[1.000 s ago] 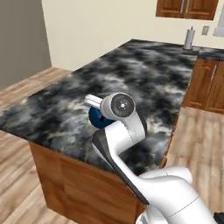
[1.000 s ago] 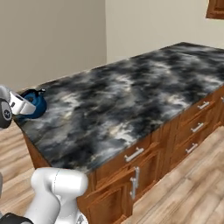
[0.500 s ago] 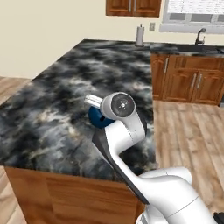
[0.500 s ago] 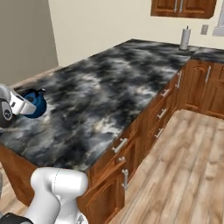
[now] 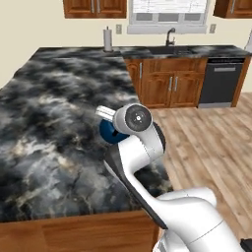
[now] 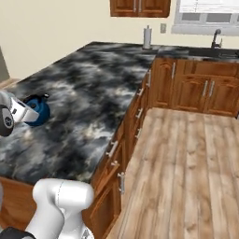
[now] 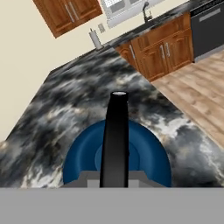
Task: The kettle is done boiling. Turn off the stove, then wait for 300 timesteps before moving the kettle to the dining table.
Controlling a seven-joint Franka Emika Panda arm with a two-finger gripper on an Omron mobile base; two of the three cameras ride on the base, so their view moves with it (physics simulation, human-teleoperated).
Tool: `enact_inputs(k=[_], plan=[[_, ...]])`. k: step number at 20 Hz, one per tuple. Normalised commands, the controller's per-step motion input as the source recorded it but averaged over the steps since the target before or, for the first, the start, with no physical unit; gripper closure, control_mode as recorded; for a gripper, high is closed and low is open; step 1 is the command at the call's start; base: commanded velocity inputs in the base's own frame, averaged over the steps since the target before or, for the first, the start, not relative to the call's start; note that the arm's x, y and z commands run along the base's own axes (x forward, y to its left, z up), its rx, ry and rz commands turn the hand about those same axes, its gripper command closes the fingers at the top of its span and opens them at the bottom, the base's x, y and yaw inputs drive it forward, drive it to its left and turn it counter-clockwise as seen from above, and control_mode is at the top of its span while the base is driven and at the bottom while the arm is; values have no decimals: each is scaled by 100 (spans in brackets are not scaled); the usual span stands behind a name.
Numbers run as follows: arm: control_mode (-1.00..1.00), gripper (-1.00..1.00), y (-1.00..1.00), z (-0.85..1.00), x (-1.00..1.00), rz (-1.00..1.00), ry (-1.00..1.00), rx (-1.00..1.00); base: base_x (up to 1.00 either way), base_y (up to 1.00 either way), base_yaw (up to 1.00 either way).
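The gripper (image 7: 114, 181) is pinched shut on the thin black handle (image 7: 115, 135) of the kettle (image 7: 87, 151); the dark-blue kettle (image 6: 38, 108) sits over the dining table (image 5: 44, 128), near its edge beside the wood floor (image 6: 196, 158); past the far end of the dining table stand a paper towel roll (image 5: 108, 39) and the sink faucet (image 5: 170, 35).

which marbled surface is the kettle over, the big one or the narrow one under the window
The big one. The kettle, its handle in the hand, is over the wide marbled top in the foreground. The narrow counter runs along the far wall and holds the sink faucet.
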Motion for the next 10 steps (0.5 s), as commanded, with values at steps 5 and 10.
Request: enact_inputs(k=[5,10], plan=[[100,100,0,0,0,0,0,0,-16,79,-37],[100,100,0,0,0,0,0,0,-36,75,-36]])
